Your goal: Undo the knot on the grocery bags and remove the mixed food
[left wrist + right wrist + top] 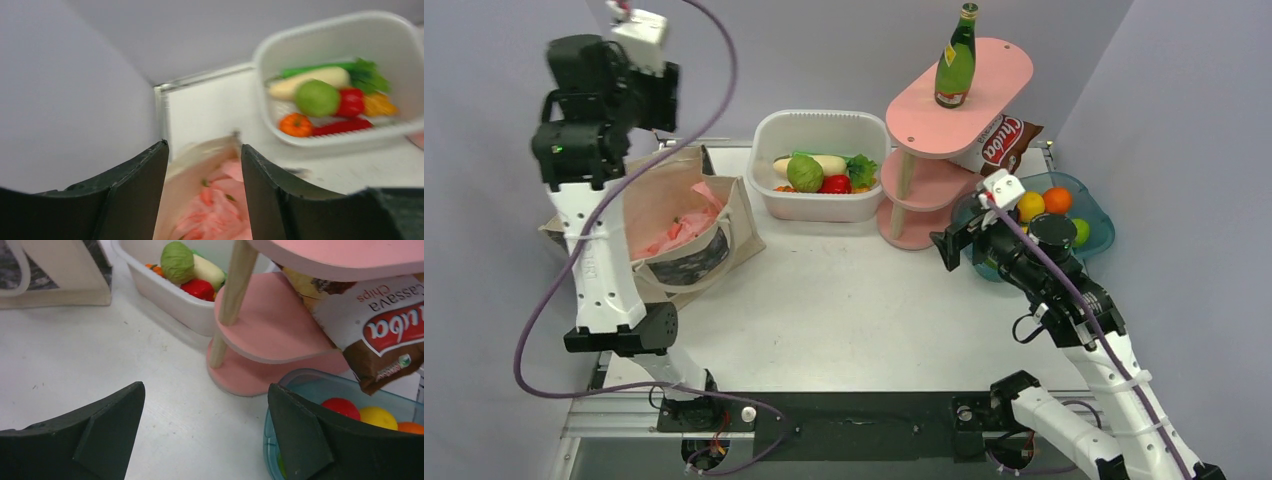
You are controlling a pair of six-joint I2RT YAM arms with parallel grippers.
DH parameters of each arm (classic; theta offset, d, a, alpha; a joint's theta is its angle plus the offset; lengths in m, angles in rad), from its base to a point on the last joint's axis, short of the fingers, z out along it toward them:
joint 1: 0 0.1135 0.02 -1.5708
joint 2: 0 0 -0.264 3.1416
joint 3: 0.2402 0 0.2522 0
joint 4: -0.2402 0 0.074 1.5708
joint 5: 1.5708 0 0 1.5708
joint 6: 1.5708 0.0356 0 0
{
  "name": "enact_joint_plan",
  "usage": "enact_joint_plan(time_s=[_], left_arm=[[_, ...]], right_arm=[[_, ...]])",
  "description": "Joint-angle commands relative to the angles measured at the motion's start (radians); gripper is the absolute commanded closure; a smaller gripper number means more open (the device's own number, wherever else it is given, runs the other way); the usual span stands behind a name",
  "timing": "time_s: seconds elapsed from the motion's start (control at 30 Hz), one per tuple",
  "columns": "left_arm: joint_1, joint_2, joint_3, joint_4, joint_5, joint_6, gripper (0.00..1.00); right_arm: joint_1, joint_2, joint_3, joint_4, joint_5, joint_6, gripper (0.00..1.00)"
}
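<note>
The left pincer (202, 150) is open (nothing in it), and the pink bag (216, 210) lies past its tips, inside the canvas tote (679, 262). The right pincer (205, 390) is wide open too. The round green vegetable (176, 261) is ahead to its left, the crisp packet (370, 335) ahead to its right.
</note>
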Motion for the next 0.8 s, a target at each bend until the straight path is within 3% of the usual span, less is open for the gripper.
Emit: enact_joint_plan(time_s=[0.0,0.1,0.2,0.33,0.53,0.77], left_arm=[[-0.267,-0.029,-0.13,-0.065,0.074,-0.018,0.46],[-0.4,-0.038,-0.221,-0.067,0.13,-0.058,0.46],[-0.579,-0.031,-0.315,-0.064,0.015,-0.098,0.44],[-0.698,-0.03,-0.469,-0.055,-0.019,-0.176,0.42],[-0.756,-0.028,-0.601,-0.04,-0.036,-0.196,0.41],[-0.757,-0.031,-0.606,-0.026,-0.065,-0.21,0.41]], right_arm=[[-0.099,-0.028,0.042,0.062,0.019,0.129,0.11],[-0.172,-0.051,0.034,0.06,0.014,0.168,0.11],[-0.228,-0.085,0.005,0.046,0.012,0.209,0.1],[-0.292,-0.134,-0.065,0.035,0.007,0.262,0.1],[-0.366,-0.193,-0.167,0.026,-0.033,0.318,0.1],[-0.388,-0.221,-0.207,0.026,-0.062,0.333,0.1]])
